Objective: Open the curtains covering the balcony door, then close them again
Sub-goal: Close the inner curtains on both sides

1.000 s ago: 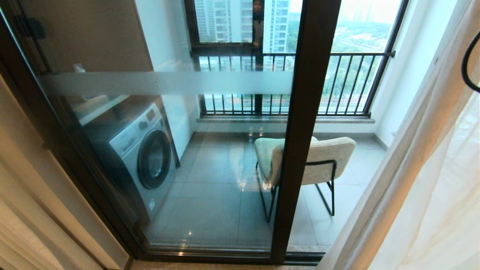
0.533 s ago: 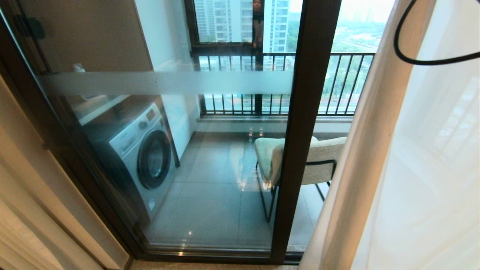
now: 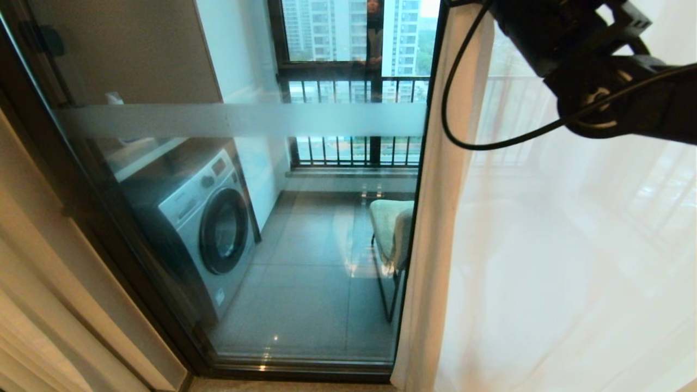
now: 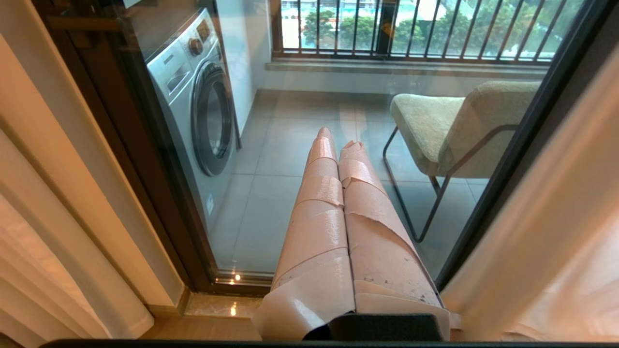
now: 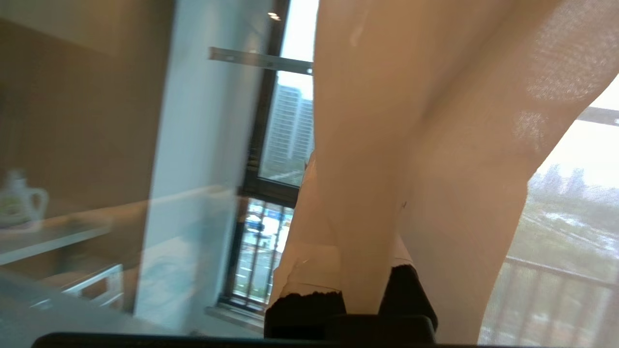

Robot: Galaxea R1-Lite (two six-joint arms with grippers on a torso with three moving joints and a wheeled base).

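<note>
My right gripper (image 5: 348, 241), its tape-wrapped fingers (image 5: 302, 270) pressed together, is clamped on a fold of the thin, see-through white sheer curtain (image 5: 435, 159), which runs up between the fingers and drapes over them. In the head view my black right arm (image 3: 593, 60), trailing a looped black cable (image 3: 463, 103), sits high against that same sheer panel (image 3: 544, 261), whose leading edge hangs down over the dark brown-black metal upright of the glass balcony door (image 3: 245, 218). My left gripper (image 4: 338, 145), its beige taped fingers (image 4: 316, 212) closed tight on nothing, points at the door glass low down, with a heavy cream-beige pleated drape (image 4: 58, 232) gathered beside it. Beyond the glass, past my left fingertips, stand a silver front-loading washing machine (image 3: 209, 218) and a pale upholstered chair on a thin black metal frame (image 4: 449, 125). Farthest off, black vertical railing bars (image 3: 354, 149) cross the outer window, with high-rise blocks behind.
</note>
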